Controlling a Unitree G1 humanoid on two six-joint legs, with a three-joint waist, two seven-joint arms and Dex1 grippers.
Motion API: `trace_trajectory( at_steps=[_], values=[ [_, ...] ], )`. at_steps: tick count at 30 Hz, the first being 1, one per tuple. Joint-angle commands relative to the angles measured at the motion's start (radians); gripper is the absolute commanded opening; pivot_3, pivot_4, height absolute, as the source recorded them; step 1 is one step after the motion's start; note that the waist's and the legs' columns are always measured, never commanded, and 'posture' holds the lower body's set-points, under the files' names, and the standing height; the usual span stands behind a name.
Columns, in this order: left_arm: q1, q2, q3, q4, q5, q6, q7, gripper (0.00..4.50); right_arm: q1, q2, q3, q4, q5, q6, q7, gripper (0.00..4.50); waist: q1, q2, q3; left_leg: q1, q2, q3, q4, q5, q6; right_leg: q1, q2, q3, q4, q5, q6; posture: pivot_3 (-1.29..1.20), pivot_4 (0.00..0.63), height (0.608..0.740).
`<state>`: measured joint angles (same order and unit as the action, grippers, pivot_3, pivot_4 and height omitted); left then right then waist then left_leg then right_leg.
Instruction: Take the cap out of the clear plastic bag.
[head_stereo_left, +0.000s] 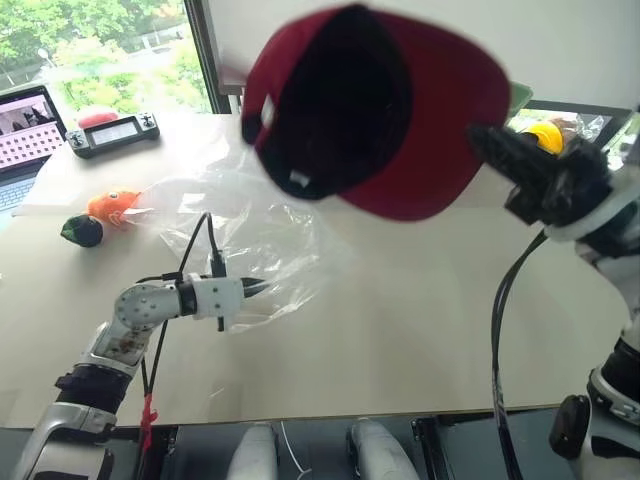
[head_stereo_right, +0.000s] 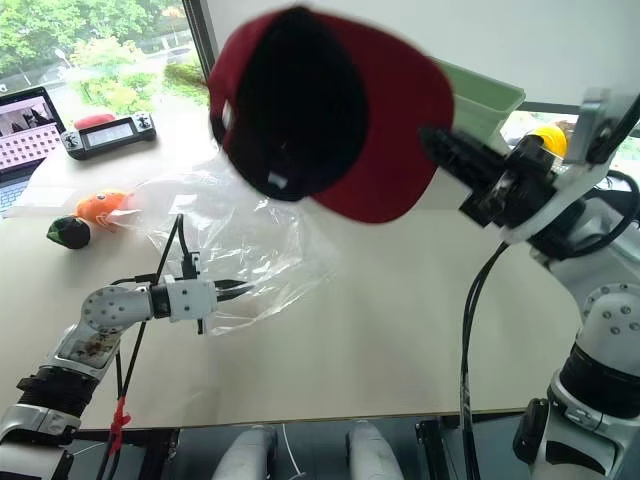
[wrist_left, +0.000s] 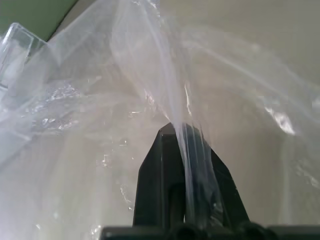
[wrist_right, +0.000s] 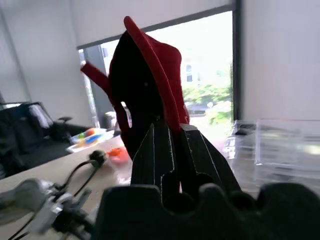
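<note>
pale counter (head_stereo_left: 400, 340) below: left pincer (head_stereo_left: 262, 286) pinches the clear plastic bag (head_stereo_left: 260, 235) down, seemingly anchoring it, while right pincer (head_stereo_left: 478, 135) grips the cap (head_stereo_left: 400, 110) aloft, freed.

Pale table (head_stereo_left: 420, 330) beside bright window (head_stereo_left: 100, 45), greenery outside.

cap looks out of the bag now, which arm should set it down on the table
Right, probably. The right gripper is shut on the cap, holding it in the air clear of the clear plastic bag. The left gripper is shut on the bag's film down at the table.
</note>
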<state>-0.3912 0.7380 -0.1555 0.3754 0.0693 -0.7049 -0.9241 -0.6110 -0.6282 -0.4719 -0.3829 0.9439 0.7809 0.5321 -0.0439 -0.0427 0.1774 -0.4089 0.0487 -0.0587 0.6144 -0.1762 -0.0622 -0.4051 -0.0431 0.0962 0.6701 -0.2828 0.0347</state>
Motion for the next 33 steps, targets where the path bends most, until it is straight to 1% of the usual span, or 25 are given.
trace_trajectory(
  at_steps=[1, 2, 4, 6, 7, 10, 14, 16, 19, 23, 29, 30, 31, 32, 33],
  values=[
    [-0.053, 0.008, -0.016, 0.087, 0.009, -0.256, 0.01, 0.0, -0.005, -0.037, 0.134, 0.002, -0.318, -0.223, -0.078, 0.06, 0.001, 0.0, 0.0, 0.0, 0.0, 0.0, 0.0, 0.0, 0.0, 0.0, 0.0, 0.0, 0.0, 0.0, 0.0, 0.0, 0.15, 0.735],
    [-0.064, 0.007, -0.022, 0.113, 0.009, -0.296, 0.012, 0.0, -0.001, -0.044, 0.169, 0.006, -0.384, -0.266, -0.085, 0.06, 0.0, 0.001, 0.0, -0.001, 0.0, 0.0, 0.0, 0.0, 0.0, -0.001, 0.0, 0.0, 0.0, 0.0, 0.0, 0.0, 0.15, 0.735],
    [-0.094, 0.016, -0.037, 0.178, 0.0, -0.397, 0.006, 0.0, 0.024, -0.078, 0.309, -0.006, -0.597, -0.396, -0.102, 0.06, 0.001, 0.001, 0.0, -0.001, 0.0, 0.0, 0.0, 0.0, 0.0, -0.001, 0.0, 0.0, 0.0, 0.0, 0.0, 0.0, 0.15, 0.735],
    [-0.128, 0.022, -0.049, 0.243, -0.006, -0.477, 0.001, 0.0, 0.044, -0.095, 0.428, -0.016, -0.775, -0.5, -0.128, 0.06, 0.0, 0.001, 0.001, -0.001, 0.0, 0.0, 0.0, 0.0, 0.0, -0.001, 0.0, 0.0, 0.0, 0.0, 0.0, 0.0, 0.15, 0.735],
    [-0.144, 0.023, -0.055, 0.272, -0.007, -0.504, 0.002, 0.0, 0.05, -0.095, 0.469, -0.017, -0.839, -0.537, -0.142, 0.06, -0.001, 0.001, 0.001, -0.001, 0.0, 0.0, 0.0, 0.0, 0.0, -0.002, 0.0, 0.0, 0.0, 0.0, 0.0, 0.0, 0.15, 0.735],
    [-0.196, 0.022, -0.079, 0.357, -0.008, -0.566, 0.003, 0.0, 0.068, -0.081, 0.564, -0.003, -1.031, -0.63, -0.207, 0.06, -0.003, 0.001, 0.001, -0.001, 0.0, 0.001, 0.0, 0.0, 0.0, -0.002, 0.0, 0.0, 0.0, 0.0, 0.0, 0.0, 0.15, 0.735],
    [-0.243, 0.019, -0.131, 0.44, -0.021, -0.626, -0.023, 0.0, 0.132, -0.071, 0.693, 0.014, -1.316, -0.731, -0.304, 0.06, 0.0, 0.001, 0.001, -0.002, 0.0, 0.001, 0.0, 0.0, 0.0, -0.002, 0.0, 0.0, 0.0, 0.0, 0.001, 0.0, 0.15, 0.735],
    [-0.257, 0.018, -0.154, 0.466, -0.027, -0.647, -0.028, 0.0, 0.172, -0.071, 0.748, 0.026, -1.409, -0.761, -0.307, 0.06, 0.004, 0.001, 0.001, -0.002, 0.0, 0.001, 0.0, 0.0, 0.0, -0.002, 0.0, 0.0, 0.0, 0.0, 0.001, 0.0, 0.15, 0.735],
    [-0.275, 0.015, -0.179, 0.499, -0.032, -0.665, -0.033, 0.0, 0.26, -0.043, 0.827, 0.065, -1.461, -0.778, -0.271, 0.06, 0.004, 0.001, 0.001, -0.002, 0.0, 0.001, 0.001, 0.0, 0.0, -0.002, 0.0, 0.0, 0.0, 0.0, 0.001, 0.0, 0.15, 0.735],
    [-0.289, 0.011, -0.198, 0.515, -0.038, -0.68, -0.024, 0.0, 0.348, 0.017, 0.898, 0.134, -1.47, -0.798, -0.233, 0.06, 0.002, 0.001, 0.001, -0.001, 0.0, 0.001, 0.001, 0.0, 0.0, 0.0, 0.0, 0.0, 0.0, 0.0, 0.001, 0.0, 0.15, 0.735],
    [-0.275, 0.014, -0.226, 0.502, -0.075, -0.685, -0.021, 0.0, 0.381, 0.071, 0.902, 0.244, -1.441, -0.783, -0.165, 0.06, 0.0, -0.001, -0.001, 0.003, 0.0, 0.001, 0.002, 0.0, 0.0, 0.004, 0.0, 0.0, 0.0, 0.0, 0.001, 0.0, 0.15, 0.735],
    [-0.27, 0.015, -0.231, 0.496, -0.087, -0.681, -0.025, 0.0, 0.382, 0.076, 0.894, 0.254, -1.432, -0.782, -0.155, 0.4, 0.0, -0.001, -0.001, 0.004, 0.0, 0.001, 0.002, 0.0, 0.0, 0.004, 0.0, 0.0, 0.0, 0.0, 0.001, 0.0, 0.15, 0.735],
    [-0.266, 0.014, -0.234, 0.491, -0.098, -0.676, -0.027, 0.27, 0.384, 0.082, 0.886, 0.259, -1.42, -0.79, -0.15, 0.76, 0.0, -0.001, -0.001, 0.004, 0.0, 0.001, 0.002, 0.0, 0.0, 0.005, 0.0, 0.0, 0.0, 0.0, 0.002, 0.0, 0.15, 0.735],
    [-0.264, 0.014, -0.238, 0.486, -0.105, -0.673, -0.03, 0.55, 0.387, 0.088, 0.876, 0.261, -1.409, -0.793, -0.145, 0.87, 0.0, -0.001, -0.001, 0.006, 0.0, 0.001, 0.002, 0.0, 0.0, 0.006, 0.0, 0.0, 0.0, -0.002, 0.005, 0.0, 0.15, 0.735],
    [-0.26, 0.014, -0.246, 0.48, -0.118, -0.664, -0.039, 0.71, 0.387, 0.092, 0.87, 0.262, -1.401, -0.795, -0.139, 1.18, 0.0, -0.001, -0.001, 0.006, 0.0, 0.001, 0.002, 0.0, 0.0, 0.007, 0.0, 0.0, 0.0, -0.003, 0.006, 0.0, 0.15, 0.735]
  ],
)
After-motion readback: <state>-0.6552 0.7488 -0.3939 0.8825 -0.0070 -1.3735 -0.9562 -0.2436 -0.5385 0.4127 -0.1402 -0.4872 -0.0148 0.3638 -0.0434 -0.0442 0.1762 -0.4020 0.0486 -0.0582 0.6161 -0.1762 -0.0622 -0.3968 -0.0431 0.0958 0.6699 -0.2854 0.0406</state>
